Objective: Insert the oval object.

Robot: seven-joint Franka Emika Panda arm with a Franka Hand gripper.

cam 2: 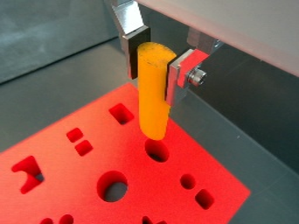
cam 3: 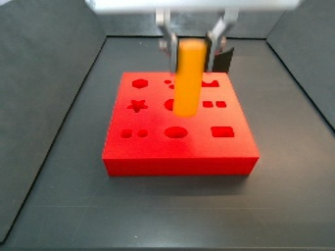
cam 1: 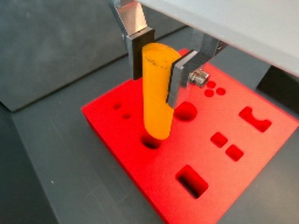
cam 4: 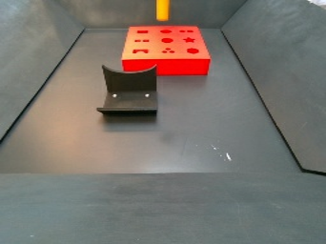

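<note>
My gripper (cam 1: 162,66) is shut on the oval object (cam 1: 156,92), a smooth orange-yellow peg that I hold upright by its top end; both wrist views show it between the silver fingers (cam 2: 160,68). The peg (cam 2: 153,92) hangs over the red block (cam 2: 70,179). Its lower end is just above a dark hole (cam 2: 158,153), and I cannot tell whether they touch. In a side view the gripper (cam 3: 193,41) holds the peg (cam 3: 190,78) over the middle of the block (cam 3: 177,157). In a side view only the peg (cam 4: 163,10) shows, above the block (cam 4: 167,59).
The red block has several shaped holes: a star (cam 3: 135,103), a rectangle (cam 3: 222,129), a large round one (cam 2: 112,185). A dark grey curved holder (cam 4: 129,92) stands on the dark floor in front of the block. Sloping dark walls (cam 4: 38,86) enclose the floor.
</note>
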